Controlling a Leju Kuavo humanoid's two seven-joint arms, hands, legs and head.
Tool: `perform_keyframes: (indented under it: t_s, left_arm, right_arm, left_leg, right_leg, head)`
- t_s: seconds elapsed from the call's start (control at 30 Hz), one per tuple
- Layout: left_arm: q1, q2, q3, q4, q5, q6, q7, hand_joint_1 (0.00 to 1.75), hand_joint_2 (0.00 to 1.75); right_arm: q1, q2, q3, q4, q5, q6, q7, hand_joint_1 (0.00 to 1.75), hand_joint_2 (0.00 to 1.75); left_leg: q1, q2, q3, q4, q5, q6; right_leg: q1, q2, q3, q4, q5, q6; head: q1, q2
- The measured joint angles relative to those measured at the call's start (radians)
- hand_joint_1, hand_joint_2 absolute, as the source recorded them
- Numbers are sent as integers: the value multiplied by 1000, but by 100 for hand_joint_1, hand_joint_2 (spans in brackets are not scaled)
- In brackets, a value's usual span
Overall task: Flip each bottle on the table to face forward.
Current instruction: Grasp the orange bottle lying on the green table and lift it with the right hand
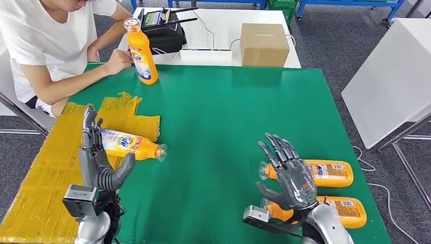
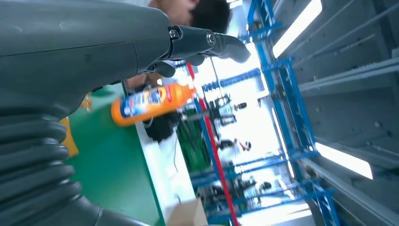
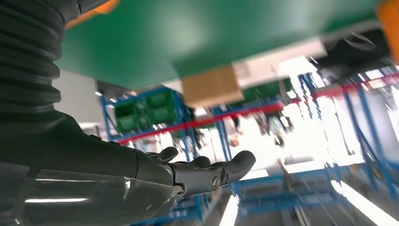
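Both hands' fingers spread (holding nothing), left bottle [image 1: 129, 144] lying flat, cap pointing right.

We see glossy orange plastic bottles [image 1: 311, 172], a matt green table cover [image 1: 228, 112], crinkled yellow tape [image 1: 45, 168] at lower left, a matt cardboard box [image 1: 264, 44].

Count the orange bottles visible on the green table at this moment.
4. One upright bottle at the far left, held by a person; one lying bottle beside the left hand; two lying bottles behind the right hand, partly hidden.
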Motion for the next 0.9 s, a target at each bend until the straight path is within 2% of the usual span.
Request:
perform_keyframes:
  t_s: [0.17,0.33,0.57,0.9]
  left_arm:
    - [16,0,-2,-7,8,-47,9,0,175]
    - [16,1,-9,-3,42,-122,42,0,175]
    - [16,0,-10,18,55,-177,65,0,175]
    - [16,-1,-10,39,49,-192,79,0,175]
  right_arm:
    - [30,-90,-104,25,-84,72,-35,0,175]
    - [42,-130,-199,53,-119,116,-39,0,175]
    - [46,-145,-297,125,-86,132,-30,0,175]
    - [46,-146,-334,180,-28,138,8,0,175]
  left_leg:
    - [-2,0,0,0,0,0]
    - [-2,0,0,0,0,0]
    - [-1,1,0,0,0,0]
    - [-1,1,0,0,0,0]
  right_leg:
    - [-1,0,0,0,0,0]
    - [-1,1,0,0,0,0]
    - [0,1,0,0,0,0]
    - [0,1,0,0,0,0]
  head:
    - [0,0]
    - [0,0]
    - [0,0]
    - [0,0]
